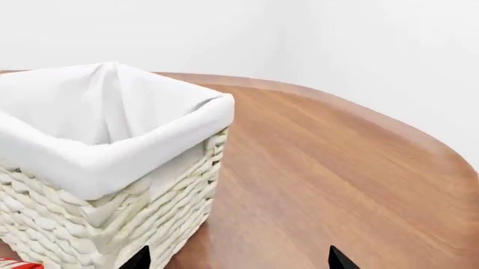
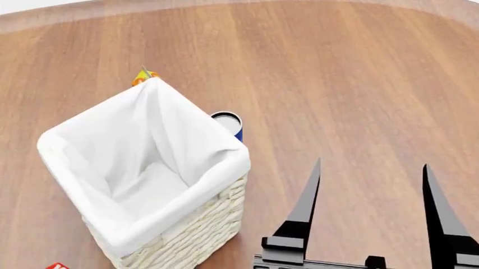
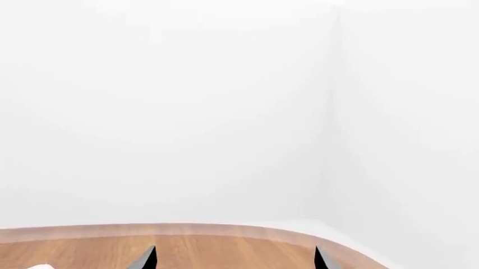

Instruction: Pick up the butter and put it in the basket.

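The basket (image 2: 179, 235) is a tall cream wicker box with a white cloth liner and stands left of centre on the wooden table; nothing shows inside it. It also fills the left half of the left wrist view (image 1: 142, 213). A small red corner (image 2: 56, 265) by the basket's near base may be the butter; the same sliver shows in the left wrist view (image 1: 13, 264). My left gripper (image 1: 238, 260) is open and empty beside the basket's wall. My right gripper (image 2: 372, 165) is open and empty, raised to the right of the basket, and faces the table's far edge (image 3: 233, 260).
A blue can with a white top (image 2: 228, 120) stands against the basket's far right side. An orange-yellow tip (image 2: 143, 75) pokes out behind the basket's far corner. Bare brown table (image 2: 337, 73) lies beyond; its curved edge (image 1: 419, 134) meets white walls.
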You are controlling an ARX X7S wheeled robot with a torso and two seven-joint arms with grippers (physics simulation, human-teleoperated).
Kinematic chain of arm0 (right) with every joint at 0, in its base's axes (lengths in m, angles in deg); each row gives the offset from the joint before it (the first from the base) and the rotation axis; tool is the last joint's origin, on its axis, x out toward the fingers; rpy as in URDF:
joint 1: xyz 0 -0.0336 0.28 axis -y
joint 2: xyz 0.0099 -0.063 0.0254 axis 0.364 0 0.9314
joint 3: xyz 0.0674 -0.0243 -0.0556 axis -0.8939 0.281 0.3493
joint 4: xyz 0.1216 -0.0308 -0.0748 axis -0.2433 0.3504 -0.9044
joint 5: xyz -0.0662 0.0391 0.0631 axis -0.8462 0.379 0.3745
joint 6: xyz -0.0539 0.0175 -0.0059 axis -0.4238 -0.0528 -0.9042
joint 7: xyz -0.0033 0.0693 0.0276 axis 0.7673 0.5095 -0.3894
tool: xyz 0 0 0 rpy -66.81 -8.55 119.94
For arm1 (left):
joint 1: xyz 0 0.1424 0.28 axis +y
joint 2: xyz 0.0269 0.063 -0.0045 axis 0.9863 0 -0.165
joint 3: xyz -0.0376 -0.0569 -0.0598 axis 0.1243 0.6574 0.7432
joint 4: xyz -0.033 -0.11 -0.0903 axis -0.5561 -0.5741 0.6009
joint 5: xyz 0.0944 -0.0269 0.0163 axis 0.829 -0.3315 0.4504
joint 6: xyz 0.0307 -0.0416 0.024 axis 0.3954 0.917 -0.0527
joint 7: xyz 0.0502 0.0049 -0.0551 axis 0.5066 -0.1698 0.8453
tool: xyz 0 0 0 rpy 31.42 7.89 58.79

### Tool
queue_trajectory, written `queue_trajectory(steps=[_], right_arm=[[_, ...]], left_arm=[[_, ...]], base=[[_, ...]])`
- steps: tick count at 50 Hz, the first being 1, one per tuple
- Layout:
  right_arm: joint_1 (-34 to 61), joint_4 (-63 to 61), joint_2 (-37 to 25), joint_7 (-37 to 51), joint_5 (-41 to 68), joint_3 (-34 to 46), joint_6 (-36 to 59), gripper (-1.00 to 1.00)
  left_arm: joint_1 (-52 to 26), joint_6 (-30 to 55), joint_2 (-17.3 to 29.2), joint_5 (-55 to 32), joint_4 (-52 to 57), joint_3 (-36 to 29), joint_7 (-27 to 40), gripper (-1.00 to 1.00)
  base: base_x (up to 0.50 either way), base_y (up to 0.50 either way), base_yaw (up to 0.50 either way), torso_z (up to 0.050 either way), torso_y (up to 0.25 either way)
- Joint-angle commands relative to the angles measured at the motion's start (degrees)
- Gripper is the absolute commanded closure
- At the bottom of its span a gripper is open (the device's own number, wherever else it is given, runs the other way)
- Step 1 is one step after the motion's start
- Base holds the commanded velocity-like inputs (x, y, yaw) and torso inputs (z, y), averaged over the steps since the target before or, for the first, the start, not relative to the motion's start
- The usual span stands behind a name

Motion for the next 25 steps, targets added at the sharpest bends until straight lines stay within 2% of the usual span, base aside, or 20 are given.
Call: queue_trajectory(steps=[1,25], right_arm=[[0.2,-0.2,-0.3,0.3,0.4,0.1,0.2,-1.00],[-0.1,0.7,-0.8,0.9,0.9,0.4,-0.8,-1.00]], left_arm=[[-0.2,2.2,-0.4,0.1,-1.7,-0.5,0.9,-1.00],[-1.2,4.2,-1.9,-1.1,-7.4,-0.1,2.2,-1.00]], base=[[0.00,0.00,0.00,0.000,0.000],[0.00,0.00,0.00,0.000,0.000]])
